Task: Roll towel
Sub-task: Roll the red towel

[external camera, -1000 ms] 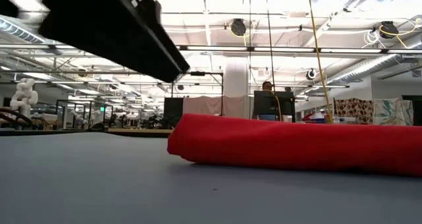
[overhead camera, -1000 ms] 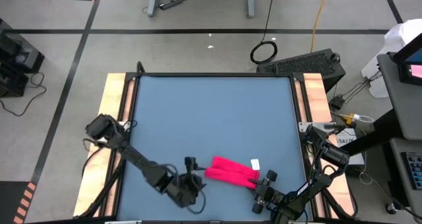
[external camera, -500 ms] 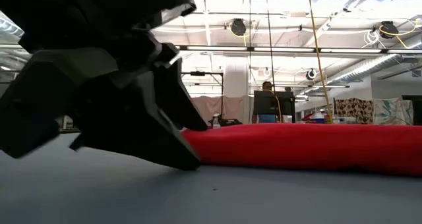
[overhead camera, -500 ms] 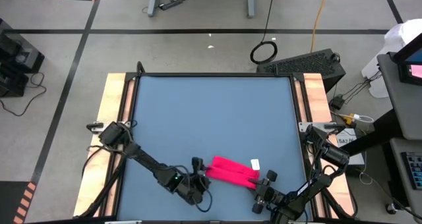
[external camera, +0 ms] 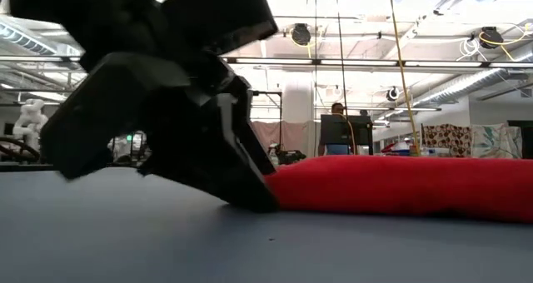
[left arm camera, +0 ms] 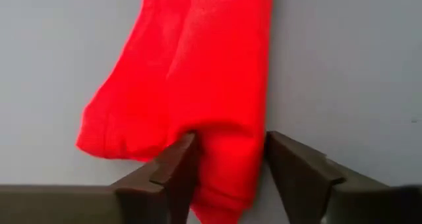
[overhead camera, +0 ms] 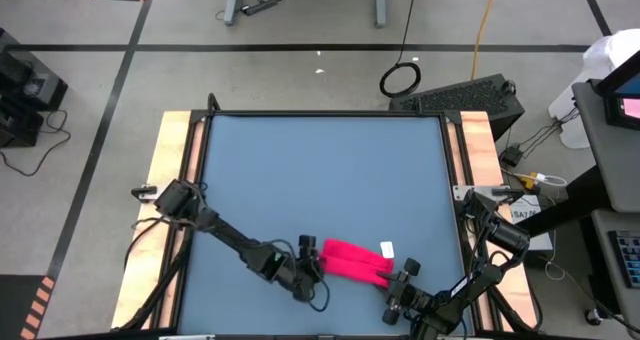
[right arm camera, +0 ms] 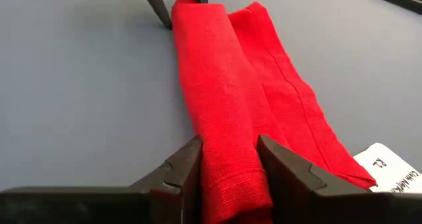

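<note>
Wrist views show us each gripper clamped on one end of the towel (overhead camera: 352,259): left gripper (left arm camera: 227,159), right gripper (right arm camera: 227,158). Lying near the table's (overhead camera: 320,170) front edge, partly rolled, it looks soft, light and floppy, so we judge the roll's ends the best hold.

4 cameras cover 1 scene. The high view looks straight down from well above, taking in the whole blue table (overhead camera: 320,180), both arms and the surrounding floor. The low view sits at tabletop height, facing level across the table into the room behind, very near the left gripper (external camera: 250,191) and the towel (external camera: 400,183). The left wrist view looks forward between that arm's own fingers (left arm camera: 175,171), close over 1 end of the towel. The right wrist view looks along the towel from its opposite end, past the right gripper (right arm camera: 227,165). All 4 views share the towel.
</note>
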